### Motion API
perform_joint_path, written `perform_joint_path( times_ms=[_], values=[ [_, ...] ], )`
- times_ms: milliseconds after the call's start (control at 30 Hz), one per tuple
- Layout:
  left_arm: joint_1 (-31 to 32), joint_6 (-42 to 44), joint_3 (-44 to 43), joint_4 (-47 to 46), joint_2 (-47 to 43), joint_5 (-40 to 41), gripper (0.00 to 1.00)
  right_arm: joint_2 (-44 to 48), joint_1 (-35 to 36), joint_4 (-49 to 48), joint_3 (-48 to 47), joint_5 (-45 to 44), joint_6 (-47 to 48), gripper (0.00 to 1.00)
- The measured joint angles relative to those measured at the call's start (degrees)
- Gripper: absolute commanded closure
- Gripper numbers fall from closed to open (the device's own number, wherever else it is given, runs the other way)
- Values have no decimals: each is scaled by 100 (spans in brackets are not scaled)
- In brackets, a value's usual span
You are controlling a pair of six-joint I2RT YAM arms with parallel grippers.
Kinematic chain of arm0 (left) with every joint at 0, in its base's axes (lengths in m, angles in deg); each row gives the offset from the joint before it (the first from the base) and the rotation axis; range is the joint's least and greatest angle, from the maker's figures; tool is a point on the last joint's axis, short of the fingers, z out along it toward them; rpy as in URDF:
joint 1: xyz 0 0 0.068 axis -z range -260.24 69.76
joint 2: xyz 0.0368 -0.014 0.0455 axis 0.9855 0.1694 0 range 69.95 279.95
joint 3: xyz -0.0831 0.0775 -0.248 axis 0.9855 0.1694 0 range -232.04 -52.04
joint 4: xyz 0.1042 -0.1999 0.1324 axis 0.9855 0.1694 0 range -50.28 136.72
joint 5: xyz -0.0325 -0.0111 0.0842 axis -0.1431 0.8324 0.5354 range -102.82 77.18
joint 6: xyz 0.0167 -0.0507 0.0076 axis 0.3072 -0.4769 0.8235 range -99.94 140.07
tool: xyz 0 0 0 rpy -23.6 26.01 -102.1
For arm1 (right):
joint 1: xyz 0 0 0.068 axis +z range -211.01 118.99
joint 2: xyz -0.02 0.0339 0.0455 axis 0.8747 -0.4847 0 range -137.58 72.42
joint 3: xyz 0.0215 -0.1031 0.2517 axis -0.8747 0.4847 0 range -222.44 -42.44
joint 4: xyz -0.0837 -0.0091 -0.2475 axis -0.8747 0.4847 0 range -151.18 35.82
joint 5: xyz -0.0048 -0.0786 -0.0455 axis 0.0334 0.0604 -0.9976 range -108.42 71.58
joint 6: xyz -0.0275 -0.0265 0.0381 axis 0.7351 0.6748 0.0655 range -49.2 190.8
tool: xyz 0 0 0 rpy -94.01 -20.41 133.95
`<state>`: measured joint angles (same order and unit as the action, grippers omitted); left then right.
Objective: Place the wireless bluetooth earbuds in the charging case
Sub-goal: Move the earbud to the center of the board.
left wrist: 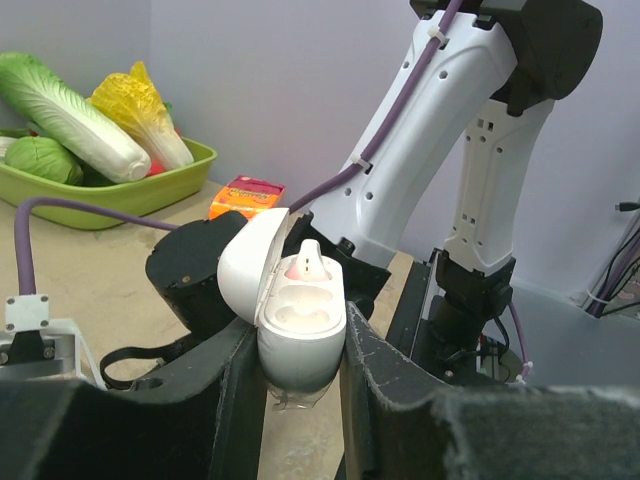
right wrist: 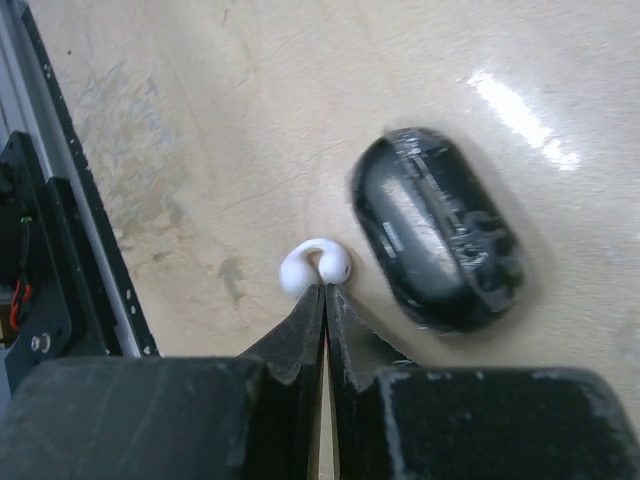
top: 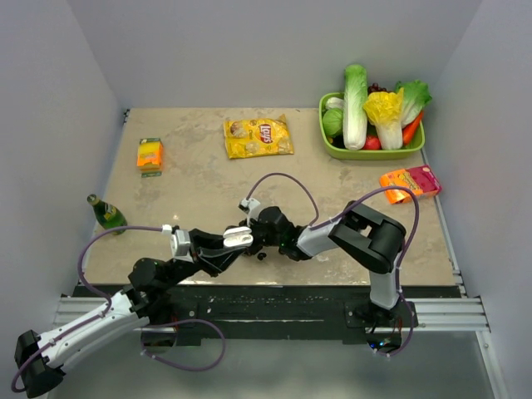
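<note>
My left gripper (left wrist: 300, 348) is shut on the white charging case (left wrist: 298, 325), held upright between both fingers. Its lid (left wrist: 248, 265) is swung open to the left. One whitish earbud (left wrist: 307, 264) sits in the far slot; the near slot shows bare. In the top view the charging case (top: 239, 238) hangs near the table's front edge, next to the right wrist. My right gripper (right wrist: 325, 288) is shut, with a white C-shaped earbud (right wrist: 314, 265) lying at its very tips on the table. A black pill-shaped case (right wrist: 437, 230) lies just to the right of it.
A green tray (top: 331, 150) of vegetables stands at the back right. A yellow chips bag (top: 258, 137) lies at the back middle, an orange packet (top: 150, 154) back left, a green bottle (top: 106, 214) at the left edge, and an orange-pink packet (top: 410, 181) at the right.
</note>
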<state>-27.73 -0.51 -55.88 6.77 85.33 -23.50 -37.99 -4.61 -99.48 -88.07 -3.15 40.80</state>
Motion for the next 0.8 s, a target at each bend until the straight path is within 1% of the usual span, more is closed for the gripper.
perform_joint_path(
  times_ms=[100, 200, 233, 300, 333, 500, 533, 633, 800],
  values=[
    [0, 0, 0, 0, 15, 0, 100, 0, -153, 7, 0, -42, 4, 89],
    [0, 0, 0, 2, 42, 0, 100, 0, -278, 4, 0, -59, 4, 83],
    [0, 0, 0, 2, 52, 0, 100, 2, -313, -2, 2, -57, 17, 79],
    [0, 0, 0, 2, 79, 0, 100, 20, -339, -35, 31, -55, 20, 76],
    [0, 0, 0, 2, 92, 0, 100, 52, -341, -46, 66, -48, 22, 73],
    [0, 0, 0, 2, 157, -4, 100, 341, -284, 44, 234, -76, 70, 68],
    [0, 0, 0, 2, 160, -11, 100, 428, -245, 87, 243, -87, 92, 64],
    [0, 0, 0, -7, 160, -42, 100, 686, -98, 120, 247, -79, 149, 58],
    [0, -2, 0, -44, 144, -79, 100, 734, 33, 160, 170, 42, 186, 56]
  ],
)
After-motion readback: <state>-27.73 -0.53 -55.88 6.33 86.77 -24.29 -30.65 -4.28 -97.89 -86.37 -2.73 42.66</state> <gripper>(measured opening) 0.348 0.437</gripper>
